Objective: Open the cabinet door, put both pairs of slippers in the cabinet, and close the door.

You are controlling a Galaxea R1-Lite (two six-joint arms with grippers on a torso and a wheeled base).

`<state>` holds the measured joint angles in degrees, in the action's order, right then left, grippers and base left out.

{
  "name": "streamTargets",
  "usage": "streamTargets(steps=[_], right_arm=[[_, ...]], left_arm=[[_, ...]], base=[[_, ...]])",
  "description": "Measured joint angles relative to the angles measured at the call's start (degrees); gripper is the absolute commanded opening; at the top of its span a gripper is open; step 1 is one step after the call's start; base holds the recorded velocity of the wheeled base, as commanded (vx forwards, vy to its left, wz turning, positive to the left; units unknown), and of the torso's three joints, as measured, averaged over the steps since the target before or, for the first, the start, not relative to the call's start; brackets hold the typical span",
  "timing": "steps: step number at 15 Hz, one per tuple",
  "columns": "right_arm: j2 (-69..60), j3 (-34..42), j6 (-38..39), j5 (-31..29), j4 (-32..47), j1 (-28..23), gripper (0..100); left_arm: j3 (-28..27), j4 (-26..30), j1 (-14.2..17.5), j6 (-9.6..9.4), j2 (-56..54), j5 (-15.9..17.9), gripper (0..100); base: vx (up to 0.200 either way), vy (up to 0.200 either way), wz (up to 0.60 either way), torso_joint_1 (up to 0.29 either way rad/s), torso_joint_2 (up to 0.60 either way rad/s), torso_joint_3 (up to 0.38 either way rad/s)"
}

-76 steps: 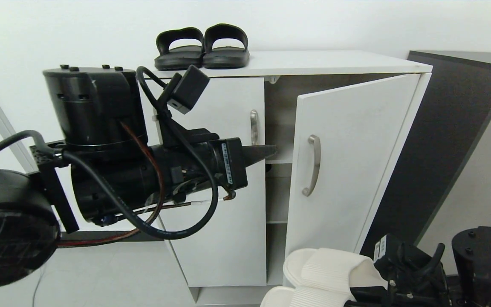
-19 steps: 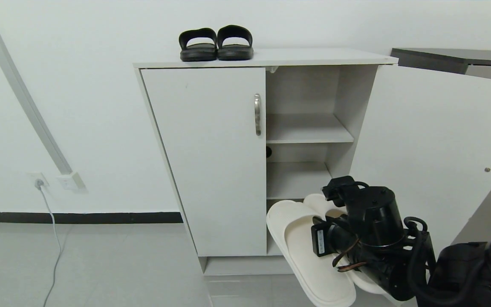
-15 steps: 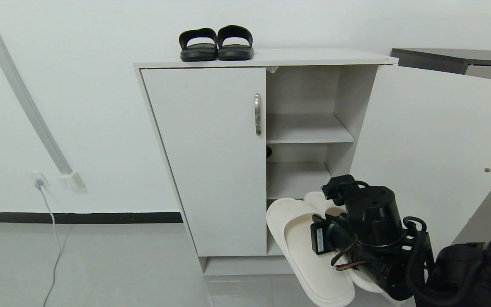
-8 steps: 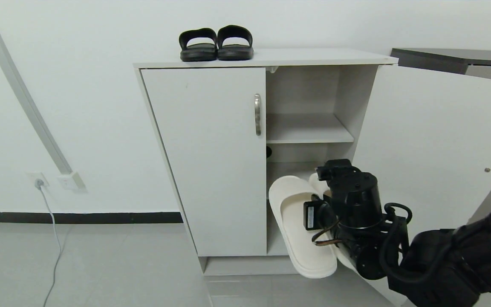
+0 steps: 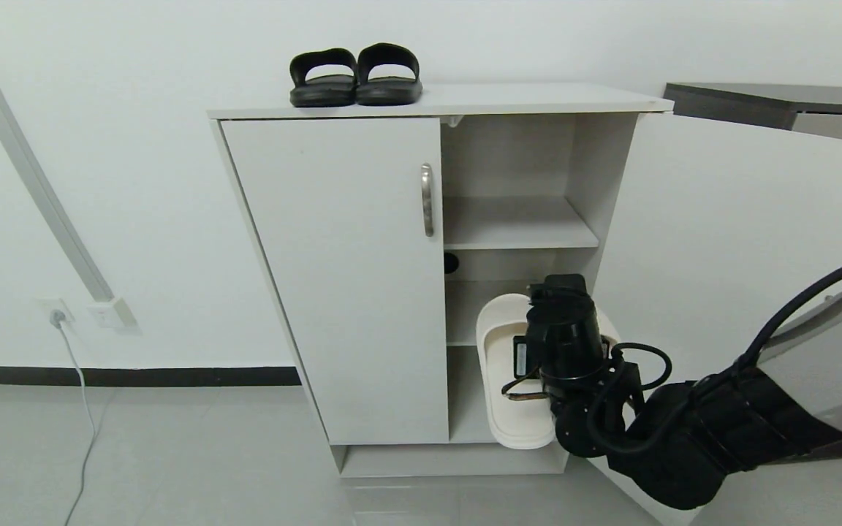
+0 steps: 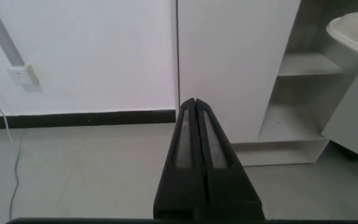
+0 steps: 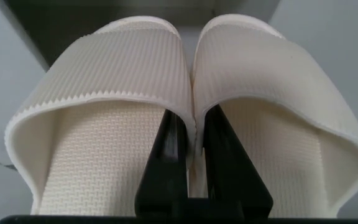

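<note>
A white cabinet (image 5: 333,292) stands against the wall, its right door (image 5: 721,241) swung wide open and its left door shut. A black pair of slippers (image 5: 355,77) sits on the cabinet top. My right gripper (image 7: 192,152) is shut on the white pair of slippers (image 5: 509,365), pinching their inner edges together. The pair hangs at the cabinet opening, toes up, in front of the lower shelves. In the right wrist view the white pair of slippers (image 7: 104,124) faces the dark cabinet interior. My left gripper (image 6: 194,134) is shut on nothing, low over the floor left of the cabinet.
Bare shelves (image 5: 520,223) show inside the open right half. A grey unit (image 5: 779,102) stands to the cabinet's right, behind the open door. A wall socket with a cable (image 5: 55,318) is at the lower left. The grey tiled floor (image 5: 172,453) lies in front.
My right arm has carried the white slippers across to the cabinet opening. The head camera shifted slightly. Earlier, the left arm left the head view and the door swung fully open.
</note>
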<state>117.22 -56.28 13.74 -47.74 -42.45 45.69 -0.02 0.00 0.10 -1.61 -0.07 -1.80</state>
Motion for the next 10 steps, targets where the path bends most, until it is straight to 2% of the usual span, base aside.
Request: streamTargets(steps=[2,5,7,10], right_arm=[[0.55,0.67,0.11,1.71,-0.63,0.39,0],[1.18,4.28,-0.20,8.92,-5.56,2.01,0],[2.54,5.71,-0.46,9.78,-9.09,2.77,0],[4.52,6.05,-0.55,9.78,-10.33,3.51,0]], left_arm=[[0.02,0.05,0.00,0.16,0.00,0.00,0],[0.02,0.02,-0.10,0.49,0.00,-0.09,0],[0.02,0.00,0.04,0.49,0.00,-0.09,0],[0.02,0.02,-0.02,0.46,0.00,-0.09,0]], base=[[0.000,0.000,0.00,0.000,0.00,0.000],[0.000,0.000,0.00,0.000,0.00,0.000],[0.000,0.000,0.00,0.000,0.00,0.000],[0.000,0.000,0.00,0.000,0.00,0.000]])
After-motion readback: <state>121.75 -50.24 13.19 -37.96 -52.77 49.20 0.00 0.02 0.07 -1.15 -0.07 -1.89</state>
